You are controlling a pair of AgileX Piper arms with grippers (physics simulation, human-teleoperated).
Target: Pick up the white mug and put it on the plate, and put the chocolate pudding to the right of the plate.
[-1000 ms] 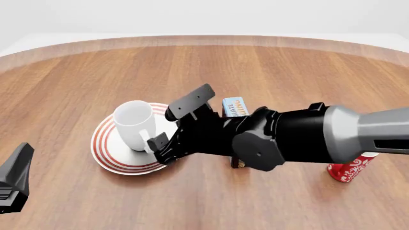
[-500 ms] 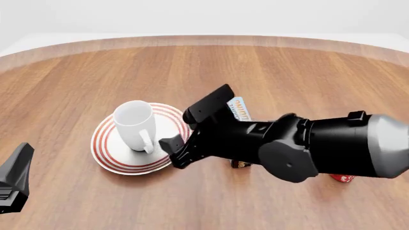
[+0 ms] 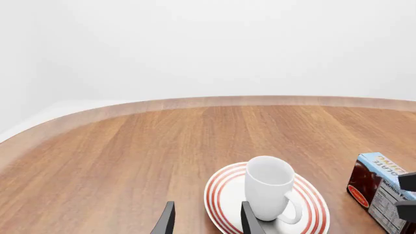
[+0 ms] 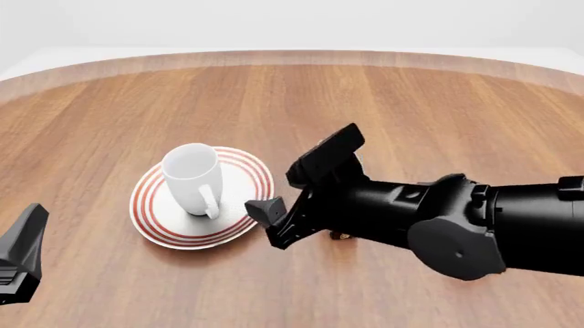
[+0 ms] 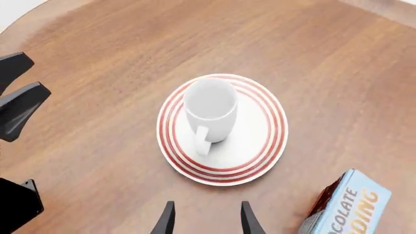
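The white mug (image 4: 191, 179) stands upright on the red-ringed plate (image 4: 239, 179), handle toward the camera. My right gripper (image 4: 297, 183) hangs open and empty just right of the plate, clear of the mug. From the right wrist view the mug (image 5: 211, 109) sits inside the plate (image 5: 260, 141), beyond the right gripper (image 5: 204, 220). The chocolate pudding (image 5: 348, 204) stands on the table beside the plate, apart from it; in the front view the right arm hides nearly all of it. My left gripper (image 3: 206, 222) is open, away from the plate (image 3: 224, 192), mug (image 3: 270, 187) and pudding (image 3: 380, 192).
The bulky right arm (image 4: 456, 222) fills the lower right of the front view. My left gripper (image 4: 20, 254) sits low at the table's near left, and its fingers (image 5: 18, 100) show in the right wrist view. Bare wooden table (image 4: 411, 96) extends behind.
My right gripper has drawn back to the right, away from the mug and off the plate. The mug stays on the plate. The left arm has not moved.
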